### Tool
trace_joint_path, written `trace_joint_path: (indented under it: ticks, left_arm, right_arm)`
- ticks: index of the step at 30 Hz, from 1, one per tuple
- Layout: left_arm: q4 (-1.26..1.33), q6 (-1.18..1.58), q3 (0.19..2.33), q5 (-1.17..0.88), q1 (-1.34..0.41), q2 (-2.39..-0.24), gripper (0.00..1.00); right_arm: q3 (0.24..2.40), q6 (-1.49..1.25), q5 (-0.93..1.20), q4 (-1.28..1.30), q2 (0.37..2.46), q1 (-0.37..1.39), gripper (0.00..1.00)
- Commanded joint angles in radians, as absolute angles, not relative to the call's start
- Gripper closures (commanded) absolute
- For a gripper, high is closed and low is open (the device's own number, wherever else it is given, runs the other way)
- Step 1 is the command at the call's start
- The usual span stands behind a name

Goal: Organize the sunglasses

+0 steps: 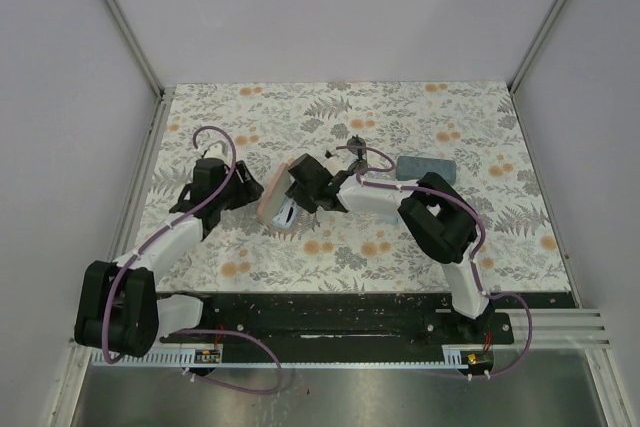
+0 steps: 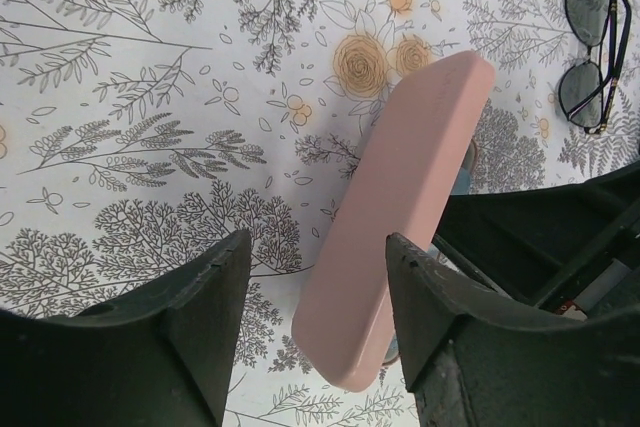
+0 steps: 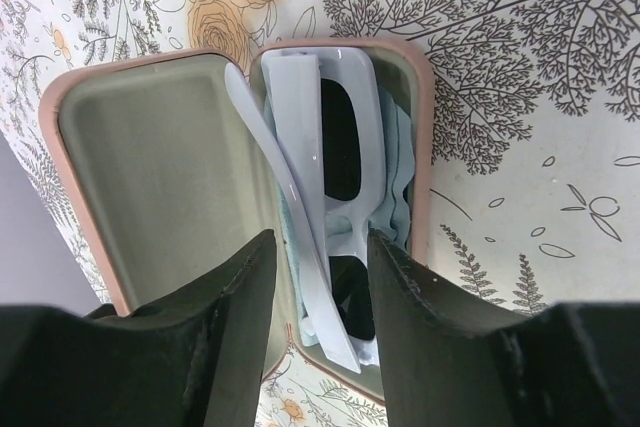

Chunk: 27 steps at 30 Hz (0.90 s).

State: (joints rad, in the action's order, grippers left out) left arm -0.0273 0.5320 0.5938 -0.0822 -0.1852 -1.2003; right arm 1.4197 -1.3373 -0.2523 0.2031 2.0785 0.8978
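Your left pincer [image 2: 318,247] gapes wide and holds nothing, with the pink case [image 2: 400,217] beside one finger. Your right pincer [image 3: 320,242] straddles the white sunglasses [image 3: 335,202] lying in that open case, but you cannot tell whether it pinches them. Farther off, the dark sunglasses [image 2: 590,47] lie on the worktop [image 1: 300,117] at two o'clock from the case.

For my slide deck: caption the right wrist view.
Right gripper straddles white-framed sunglasses lying on a light blue cloth inside the open pink case.
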Motion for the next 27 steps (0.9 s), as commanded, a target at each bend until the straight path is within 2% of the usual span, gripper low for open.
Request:
trace_joint_path:
  ticks: [1, 7, 12, 19, 22, 27]
  left_arm:
    - [0.037, 0.523, 0.621, -0.141, -0.179, -1.235, 0.43]
    - [0.043, 0.520, 0.644, -0.186, -0.179, -1.281, 0.56]
    - [0.048, 0.523, 0.652, -0.196, -0.179, -1.290, 0.57]
    - [0.014, 0.517, 0.710, -0.167, -0.176, -1.293, 0.57]
    - [0.002, 0.512, 0.744, -0.178, -0.175, -1.333, 0.60]
    - [0.018, 0.515, 0.758, -0.190, -0.175, -1.365, 0.72]
  right_arm:
    - [1.417, -1.321, -0.314, 0.184, 2.008, 0.908, 0.50]
    - [1.353, -1.246, -0.365, 0.150, 1.893, 0.908, 0.52]
    - [1.264, -1.165, -0.374, 0.082, 1.819, 0.900, 0.56]
    - [1.125, -1.098, -0.230, -0.063, 1.799, 0.855, 0.65]
    - [1.057, -1.097, -0.178, -0.136, 1.804, 0.836, 0.73]
    - [1.042, -1.083, -0.134, -0.158, 1.842, 0.821, 0.96]
